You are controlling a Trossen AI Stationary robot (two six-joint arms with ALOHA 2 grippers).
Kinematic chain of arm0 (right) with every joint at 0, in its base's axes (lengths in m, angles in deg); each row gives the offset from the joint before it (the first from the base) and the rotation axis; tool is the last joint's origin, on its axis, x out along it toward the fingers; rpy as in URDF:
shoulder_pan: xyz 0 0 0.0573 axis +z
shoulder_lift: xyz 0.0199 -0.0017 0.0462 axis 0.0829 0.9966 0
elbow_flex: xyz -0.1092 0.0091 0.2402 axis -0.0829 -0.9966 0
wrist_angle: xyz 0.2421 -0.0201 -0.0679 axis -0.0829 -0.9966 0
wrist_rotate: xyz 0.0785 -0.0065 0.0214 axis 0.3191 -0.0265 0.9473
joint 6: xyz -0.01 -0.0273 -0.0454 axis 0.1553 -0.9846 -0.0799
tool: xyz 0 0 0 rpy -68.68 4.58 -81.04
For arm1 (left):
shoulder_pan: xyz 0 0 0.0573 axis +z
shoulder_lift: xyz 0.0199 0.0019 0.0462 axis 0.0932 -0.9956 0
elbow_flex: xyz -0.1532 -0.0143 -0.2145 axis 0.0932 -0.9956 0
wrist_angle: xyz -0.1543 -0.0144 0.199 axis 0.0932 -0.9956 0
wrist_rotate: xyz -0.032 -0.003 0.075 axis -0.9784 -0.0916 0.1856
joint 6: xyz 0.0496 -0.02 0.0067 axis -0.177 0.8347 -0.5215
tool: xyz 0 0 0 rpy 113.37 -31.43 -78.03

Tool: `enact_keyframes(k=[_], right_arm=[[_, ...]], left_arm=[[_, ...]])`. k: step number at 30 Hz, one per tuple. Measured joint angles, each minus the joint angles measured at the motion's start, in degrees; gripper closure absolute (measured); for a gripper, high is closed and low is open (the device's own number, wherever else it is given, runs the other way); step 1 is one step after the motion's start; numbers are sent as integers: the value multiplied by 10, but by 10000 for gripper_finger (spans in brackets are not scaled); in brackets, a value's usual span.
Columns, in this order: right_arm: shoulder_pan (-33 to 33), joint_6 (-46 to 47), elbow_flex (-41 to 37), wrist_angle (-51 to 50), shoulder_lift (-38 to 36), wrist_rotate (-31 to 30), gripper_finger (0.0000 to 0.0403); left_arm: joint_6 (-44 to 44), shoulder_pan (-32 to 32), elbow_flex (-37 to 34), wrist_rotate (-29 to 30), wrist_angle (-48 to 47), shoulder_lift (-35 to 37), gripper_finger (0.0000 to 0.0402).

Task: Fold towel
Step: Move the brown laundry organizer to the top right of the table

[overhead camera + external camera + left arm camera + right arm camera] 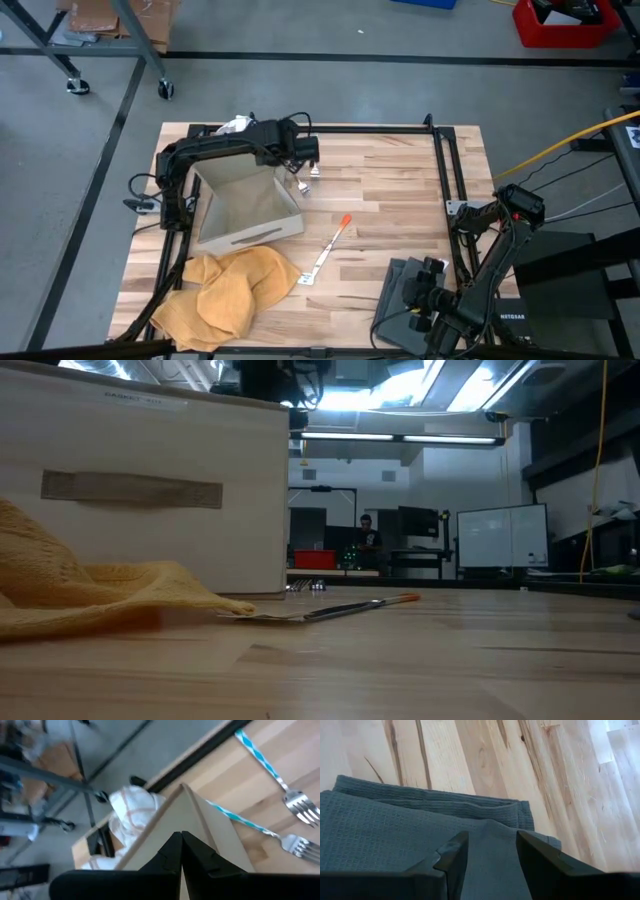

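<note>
Plainly, the right pincer hovers spread over the folded grey towel at the bench's near right, poised to grip; left pincer, pressed together, moves above the box.

Place: a robotics lab or workshop hall. Floor: bare grey concrete with dark taped lines. Table: butcher-block wood, edged by a black metal frame that carries the arms. Beside it: a wheeled metal rack with cardboard on it, a red bin, a yellow cable running off the table's right side. Room beyond, in the low view: ceiling strip lights, a whiteboard, monitors, benches, and a person seated far back.
</note>
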Motion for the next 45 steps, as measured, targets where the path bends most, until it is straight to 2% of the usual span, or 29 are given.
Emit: enact_keyframes(k=[2, 7, 15, 20, 27, 32, 41, 45], right_arm=[[0, 0, 0, 4, 0, 1, 231], [0, 0, 0, 6, 0, 2, 231], [0, 0, 0, 6, 0, 1, 231], [0, -2, 0, 6, 0, -14, 231], [0, -2, 0, 6, 0, -32, 231], [0, -2, 0, 6, 0, -44, 231], [0, -10, 0, 4, 0, -63, 231], [0, -19, 0, 4, 0, -64, 231]], left_arm=[[0, 11, -8, -26, 0, 0, 401], [14, 27, -44, -44, 0, 0, 401], [18, 14, -106, -146, 34, 0, 401], [0, -18, -116, -162, 115, 0, 401], [-27, -45, -119, -183, 278, -3, 401], [-59, -45, -119, -201, 388, -8, 401], [-77, -33, -118, -211, 519, -47, 401], [-76, -22, -117, -247, 579, -75, 401]])
